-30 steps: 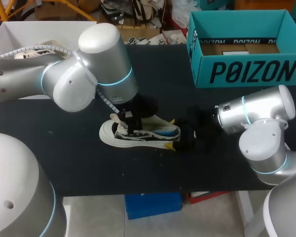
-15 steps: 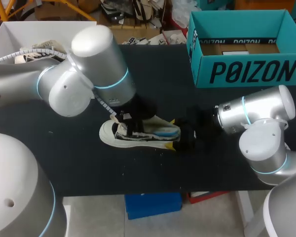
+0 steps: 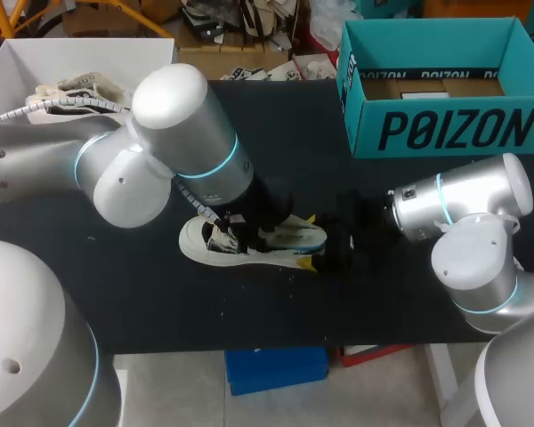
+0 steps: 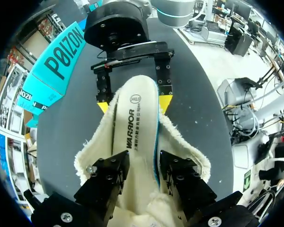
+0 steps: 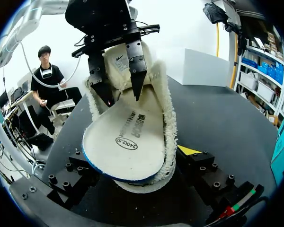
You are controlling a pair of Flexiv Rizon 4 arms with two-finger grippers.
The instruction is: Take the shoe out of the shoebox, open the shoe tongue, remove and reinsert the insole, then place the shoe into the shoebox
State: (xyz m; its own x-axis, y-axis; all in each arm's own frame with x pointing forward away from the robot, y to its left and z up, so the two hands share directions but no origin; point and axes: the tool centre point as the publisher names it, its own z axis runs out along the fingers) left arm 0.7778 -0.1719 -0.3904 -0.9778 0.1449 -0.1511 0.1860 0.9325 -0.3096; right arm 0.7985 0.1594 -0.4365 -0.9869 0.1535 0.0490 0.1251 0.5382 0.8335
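Now | fleecy-lined shoe [image 3: 249,238]; flat oval insole [image 5: 128,142] | right hand [image 5: 137,165] clamps it

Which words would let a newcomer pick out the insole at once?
The black table has a teal shoebox at its far right corner; a sneaker sits mid-table. The insole is the flat cream pad with a blue edge lying in it, smooth where the lining around it is fleecy.

Head looks down; opposed wrist views share the shoe [image 3: 196,242].
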